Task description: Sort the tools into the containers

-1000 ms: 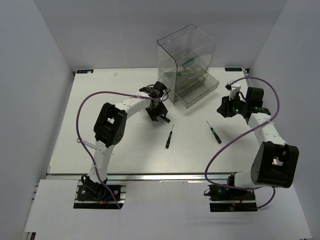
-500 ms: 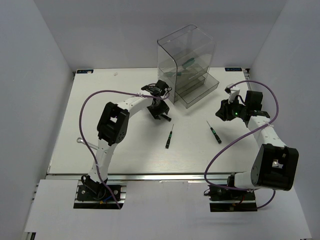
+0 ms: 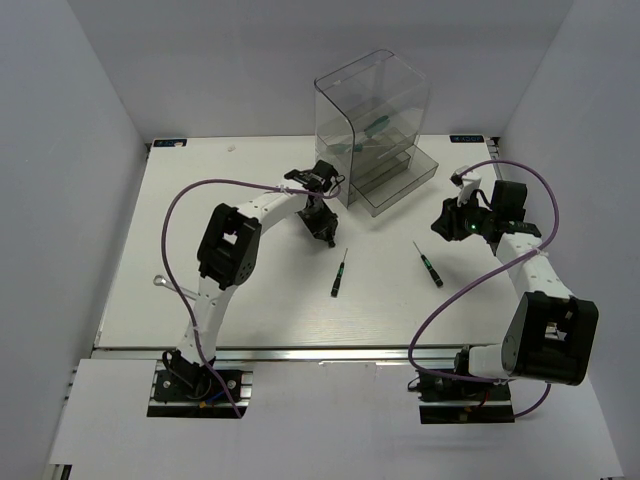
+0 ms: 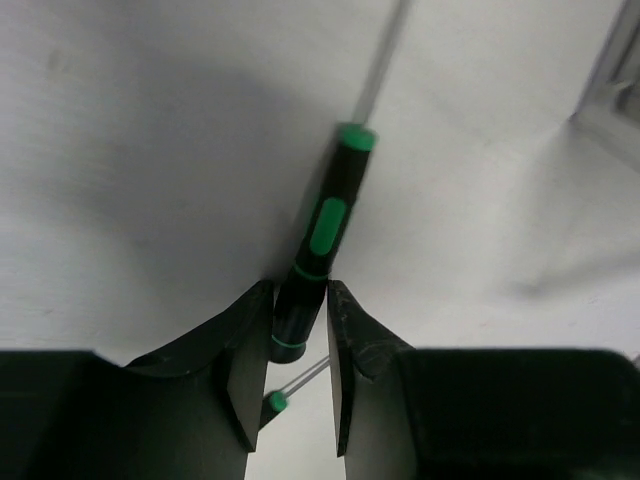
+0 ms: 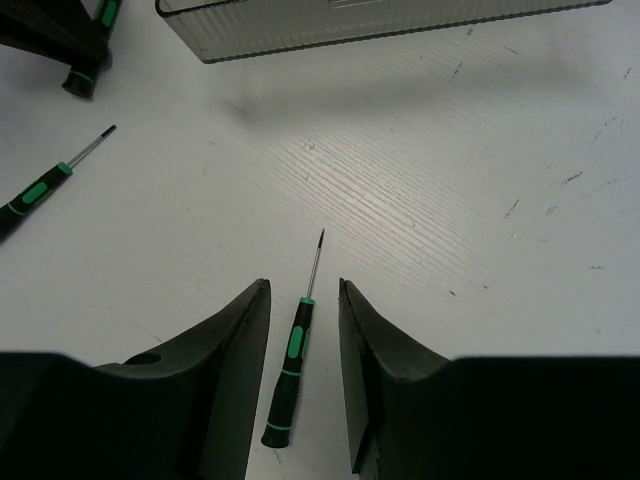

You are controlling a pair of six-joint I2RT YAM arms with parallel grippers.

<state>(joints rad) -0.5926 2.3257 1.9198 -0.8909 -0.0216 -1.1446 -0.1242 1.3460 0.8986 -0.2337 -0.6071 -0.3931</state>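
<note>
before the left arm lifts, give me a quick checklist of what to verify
1. Left gripper grip: ok. Its fingers pinch the held screwdriver near the butt of the handle.
2. Held screwdriver off the table: cannot tell.
3. Right gripper: ok. It is open above the right screwdriver, which lies untouched between its fingers in the wrist view.
4. Drawer unit: ok. Its lower drawers stand pulled out.
5. Middle screwdriver: ok. It lies on the table apart from both grippers.
</note>
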